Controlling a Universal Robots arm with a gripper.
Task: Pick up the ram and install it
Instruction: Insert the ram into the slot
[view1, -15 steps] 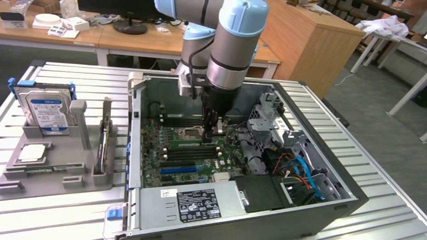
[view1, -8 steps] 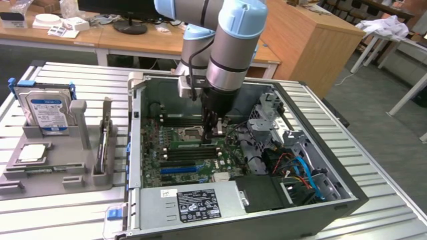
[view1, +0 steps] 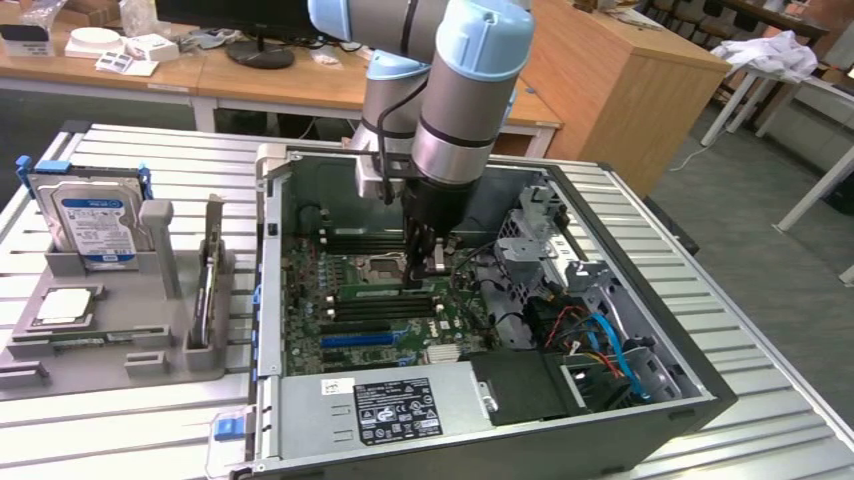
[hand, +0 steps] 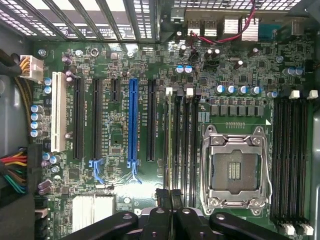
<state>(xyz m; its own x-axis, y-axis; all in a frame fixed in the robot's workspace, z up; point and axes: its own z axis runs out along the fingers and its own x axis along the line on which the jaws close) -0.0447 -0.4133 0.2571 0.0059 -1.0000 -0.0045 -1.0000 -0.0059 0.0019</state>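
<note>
Fingers (hand: 162, 199) of the gripper (hand: 170, 196) sit together in the wrist view, seemingly pinching the near end of the ram (hand: 170, 140). It is held edge-on in line with a slot near the socket (hand: 235, 167), its long axis running straight away from them. Exterior view: the gripper (view1: 430, 268) is low inside the case (view1: 667, 400), at the slots' right end.

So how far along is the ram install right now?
Done: the ram is picked up and lined up with a memory slot beside the empty processor socket. In hand: the shut hand grips the stick near one end. Left: insertion, full seating and latching; how far any of these has got is not clear here.
</note>
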